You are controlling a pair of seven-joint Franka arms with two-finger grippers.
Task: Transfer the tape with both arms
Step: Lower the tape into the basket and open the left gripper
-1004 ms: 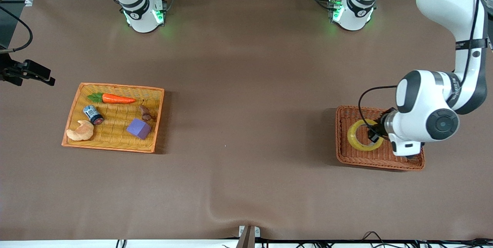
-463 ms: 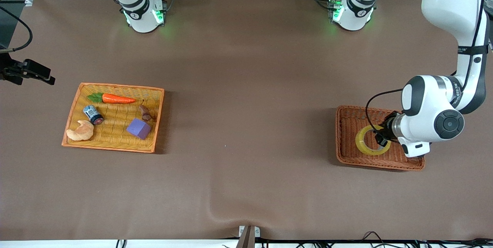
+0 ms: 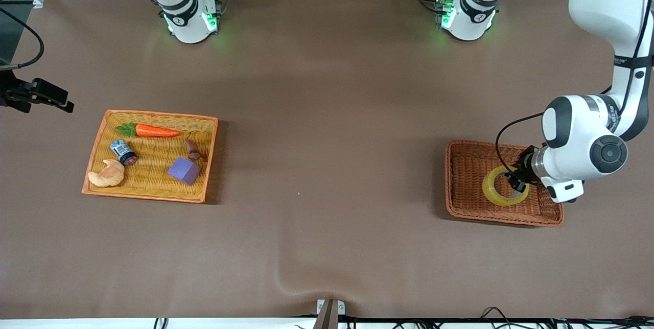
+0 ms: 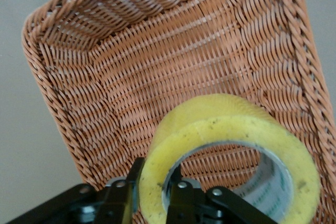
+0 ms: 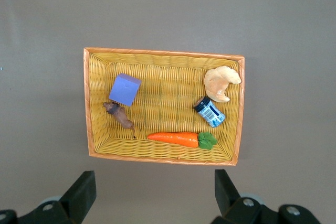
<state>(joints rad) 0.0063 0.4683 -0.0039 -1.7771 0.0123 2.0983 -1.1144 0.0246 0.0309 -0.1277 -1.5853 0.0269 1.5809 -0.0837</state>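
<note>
Left claw (image 4: 152, 195) pinching tape (image 4: 231, 145) over brown basket (image 4: 157, 61)

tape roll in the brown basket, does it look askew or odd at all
Yes: the tape is held roughly flat just above the brown basket rather than lying in it, because the left claw is pinching its wall, one finger inside the ring and one outside. Nothing looks damaged or spilled.

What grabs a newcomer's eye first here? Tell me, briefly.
The left gripper, shut on the wall of the yellow tape roll, holds it over the brown wicker basket at the left arm's end of the table. At the right arm's end, a yellow tray holds an orange carrot and a purple cube.
</note>
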